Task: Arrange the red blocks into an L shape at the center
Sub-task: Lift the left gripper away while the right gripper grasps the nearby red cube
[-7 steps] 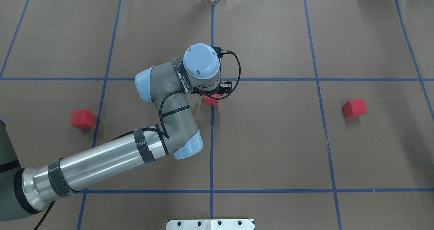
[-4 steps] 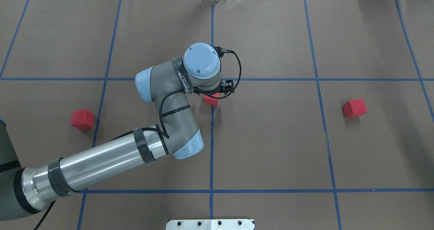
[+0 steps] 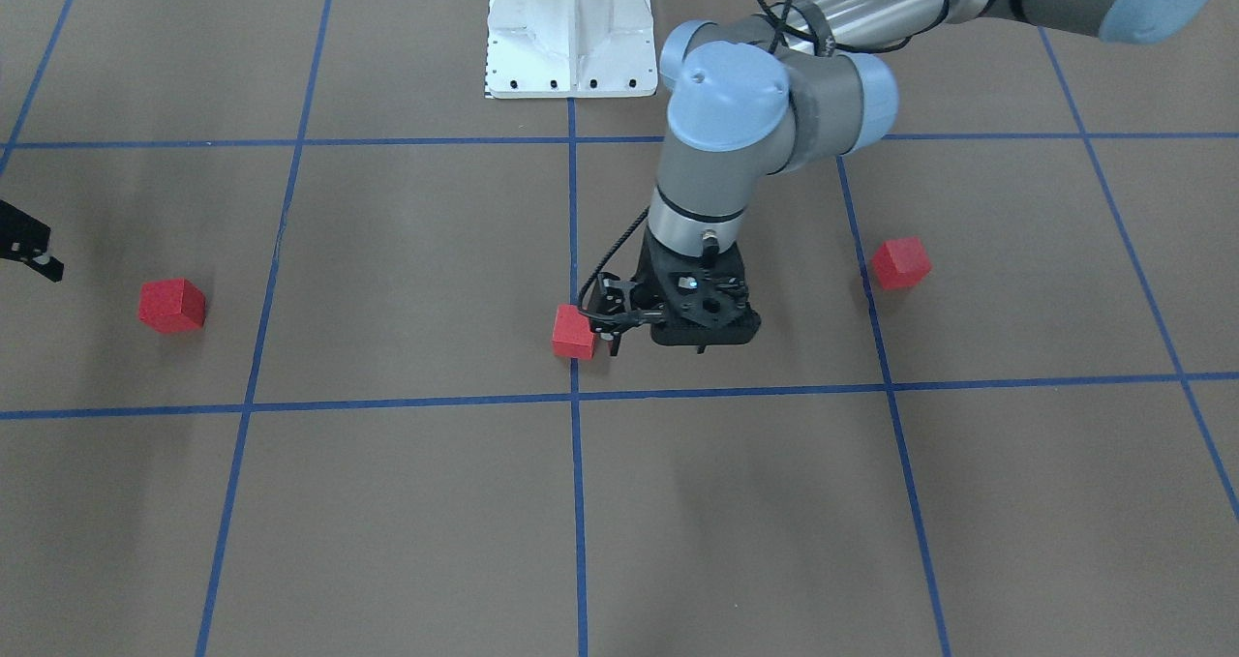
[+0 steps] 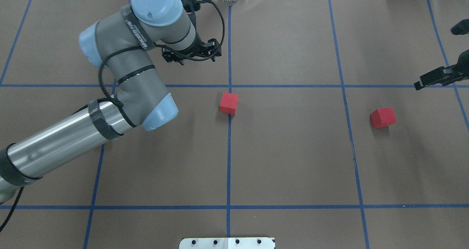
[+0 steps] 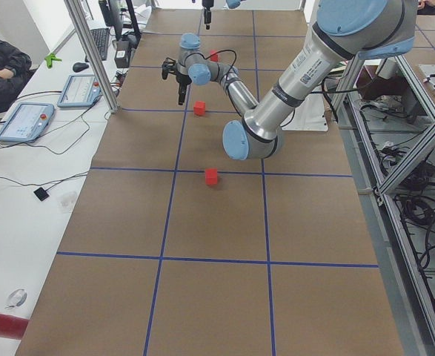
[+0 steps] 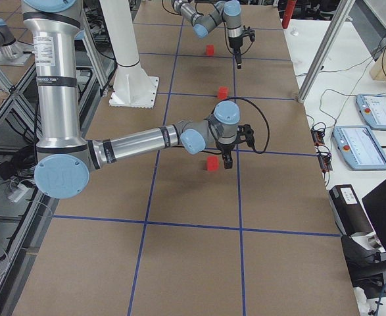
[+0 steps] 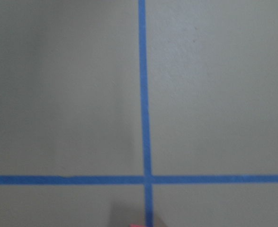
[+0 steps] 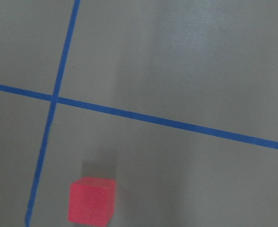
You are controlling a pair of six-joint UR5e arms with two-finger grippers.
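Observation:
Three red blocks lie apart on the brown floor. One block (image 4: 229, 103) (image 3: 574, 333) sits free, just on the robot's side of the center crossing (image 4: 229, 85) (image 7: 147, 179). A second block (image 4: 383, 117) (image 8: 91, 201) lies to the right. The third (image 3: 900, 262) (image 5: 212, 176) lies to the left, hidden under my left arm in the overhead view. My left gripper (image 4: 192, 54) is raised, open and empty, past the crossing on the far left side. My right gripper (image 4: 436, 78) enters at the right edge, beyond the right block; it is open.
The white robot base (image 3: 569, 28) stands at the near middle edge. My left forearm (image 4: 73, 139) lies across the left half of the floor. A desk with tablets (image 5: 24, 122) and a metal post (image 5: 91, 52) border the far side.
My left gripper has lifted off the center block and swung up and to the far left. The block stays where it was. My right gripper has come into view at the right edge.

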